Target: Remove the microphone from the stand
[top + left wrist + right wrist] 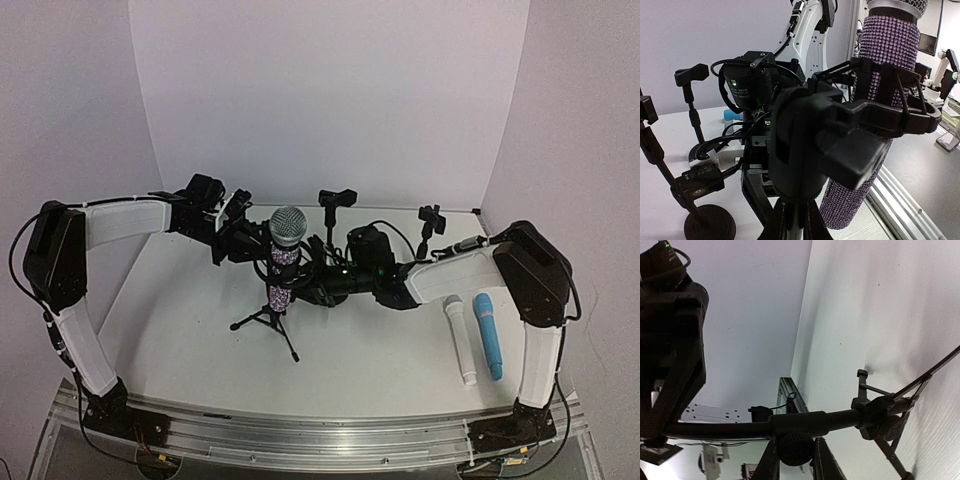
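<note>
The microphone (pixel 281 262) has a purple rhinestone body and a silver mesh head. It stands upright in the black clip of a small tripod stand (pixel 268 322) at the table's middle. In the left wrist view the purple body (pixel 879 125) sits in the clip (pixel 840 135), ringed by a black band. My left gripper (pixel 250 248) reaches in from the left and is shut on the clip's base (pixel 796 205). My right gripper (pixel 300 287) reaches in from the right. Its fingers are shut round the stand's pole and knob (pixel 796 445).
A white microphone (pixel 458 340) and a blue microphone (pixel 488 335) lie on the table at the right. Two empty black clip stands (pixel 336 205) (pixel 430 225) stand at the back. One of them also shows at the left in the left wrist view (pixel 690 80).
</note>
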Robot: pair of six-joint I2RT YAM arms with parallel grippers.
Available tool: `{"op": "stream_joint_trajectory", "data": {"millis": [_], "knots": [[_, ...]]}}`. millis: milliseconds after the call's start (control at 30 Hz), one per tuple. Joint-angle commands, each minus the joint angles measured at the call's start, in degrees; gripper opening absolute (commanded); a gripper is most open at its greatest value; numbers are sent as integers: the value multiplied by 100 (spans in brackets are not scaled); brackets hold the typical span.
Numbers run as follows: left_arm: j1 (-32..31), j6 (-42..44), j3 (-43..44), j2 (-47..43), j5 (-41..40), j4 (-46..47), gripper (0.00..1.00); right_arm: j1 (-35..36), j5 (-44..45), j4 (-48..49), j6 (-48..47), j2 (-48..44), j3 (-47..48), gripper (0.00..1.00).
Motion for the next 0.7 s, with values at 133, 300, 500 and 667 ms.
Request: {"op": "stream_joint_trajectory", "data": {"millis": [133, 300, 500, 667], "knots": [[0, -1858, -404, -302, -968, 1688, 0, 355, -191, -574, -3365, -303, -33, 0], [-13, -2667, -819, -443, -1095, 2521, 0, 364, -197, -625, -4232, -226, 42, 0], [-11, -4304, -1874, -717, -1261, 4565, 0, 455, 12, -667, -5185, -183, -17, 0], [-16, -4918, -2418, -871, -1291, 5896, 0, 605, 320, -816, -6199, -249, -119, 0]]}}
